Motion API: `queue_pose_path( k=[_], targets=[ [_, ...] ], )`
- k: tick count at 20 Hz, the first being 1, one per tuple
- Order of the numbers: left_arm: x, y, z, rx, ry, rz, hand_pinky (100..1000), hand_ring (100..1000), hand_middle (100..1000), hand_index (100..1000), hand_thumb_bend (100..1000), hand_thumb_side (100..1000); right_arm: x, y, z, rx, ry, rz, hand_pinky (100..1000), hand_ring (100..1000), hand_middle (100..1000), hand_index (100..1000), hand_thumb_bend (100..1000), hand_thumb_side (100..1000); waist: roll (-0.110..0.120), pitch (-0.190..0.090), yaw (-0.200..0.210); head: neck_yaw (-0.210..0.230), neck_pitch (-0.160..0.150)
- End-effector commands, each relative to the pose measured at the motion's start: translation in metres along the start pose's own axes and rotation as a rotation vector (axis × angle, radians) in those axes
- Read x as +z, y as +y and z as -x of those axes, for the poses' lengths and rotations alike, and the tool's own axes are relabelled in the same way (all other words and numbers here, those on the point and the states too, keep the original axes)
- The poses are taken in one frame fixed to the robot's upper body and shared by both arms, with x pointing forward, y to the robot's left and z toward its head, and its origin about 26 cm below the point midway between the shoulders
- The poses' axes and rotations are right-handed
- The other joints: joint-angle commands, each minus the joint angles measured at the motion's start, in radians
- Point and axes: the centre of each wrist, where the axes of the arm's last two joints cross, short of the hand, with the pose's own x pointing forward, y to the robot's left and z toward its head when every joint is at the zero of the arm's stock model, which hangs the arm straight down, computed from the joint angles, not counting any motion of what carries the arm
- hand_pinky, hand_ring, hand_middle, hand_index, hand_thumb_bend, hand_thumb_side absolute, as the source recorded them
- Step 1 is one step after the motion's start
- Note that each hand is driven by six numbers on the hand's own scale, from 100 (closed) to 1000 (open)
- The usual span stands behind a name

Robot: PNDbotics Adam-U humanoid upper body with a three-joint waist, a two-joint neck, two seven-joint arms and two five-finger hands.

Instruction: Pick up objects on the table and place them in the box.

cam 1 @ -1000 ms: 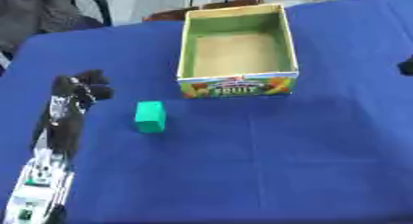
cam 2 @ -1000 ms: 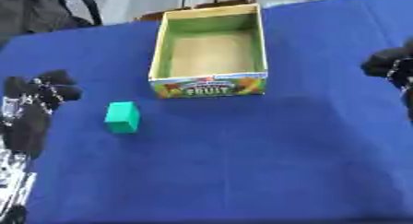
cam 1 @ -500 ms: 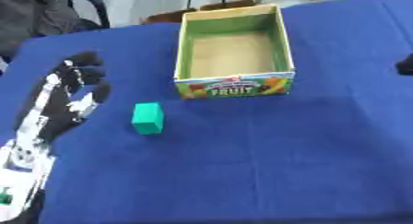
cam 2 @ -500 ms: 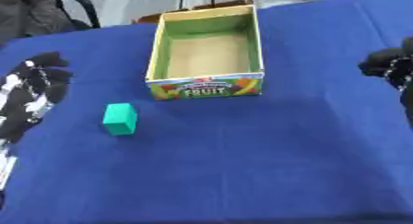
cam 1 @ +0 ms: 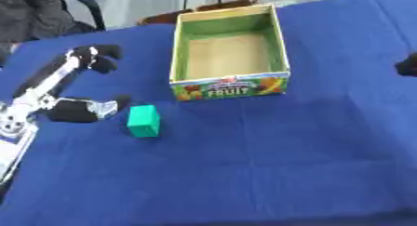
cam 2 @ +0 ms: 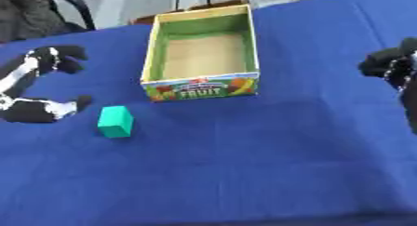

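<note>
A small green block (cam 1: 144,121) lies on the blue table, just in front of the box's left corner. The cardboard fruit box (cam 1: 231,87) stands open and bare inside at the back centre. My left hand (cam 1: 61,88) hovers just left of the block, open, fingers spread toward the back and thumb (cam 1: 85,109) pointing at the block without touching it. My right hand (cam 2: 393,66) shows at the right edge, level with the box's front, its fingers curled on nothing.
The blue cloth (cam 1: 269,160) covers the whole table, with bare cloth in front and to the right. A dark chair and a person's dark clothing (cam 1: 36,13) sit beyond the far left edge.
My left hand has moved forward and opened, its thumb now close beside the green block. The right hand has stayed at the right edge. The view has shifted slightly.
</note>
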Motion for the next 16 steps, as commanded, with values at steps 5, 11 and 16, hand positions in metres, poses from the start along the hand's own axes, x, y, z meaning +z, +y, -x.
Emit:
queue_pose_path(
  k=[5, 11, 16],
  targets=[
    [-0.006, 0.022, 0.024, -0.213, 0.102, 0.225, 757, 748, 789, 922, 502, 346, -0.004, -0.002, -0.006, 0.015, -0.020, -0.015, 747, 685, 572, 638, 100, 954, -0.011, -0.020, -0.004, 0.003, -0.008],
    [-0.027, 0.022, 0.031, -0.259, 0.143, 0.321, 747, 739, 785, 921, 500, 365, -0.003, -0.002, -0.005, 0.015, -0.019, -0.016, 747, 685, 572, 638, 100, 952, -0.014, -0.022, 0.001, -0.001, -0.007],
    [-0.045, 0.019, 0.029, -0.282, 0.133, 0.357, 743, 725, 783, 919, 515, 370, -0.004, -0.001, -0.005, 0.012, -0.018, -0.018, 747, 685, 571, 638, 100, 952, -0.015, -0.023, 0.001, -0.004, -0.007]
  ],
)
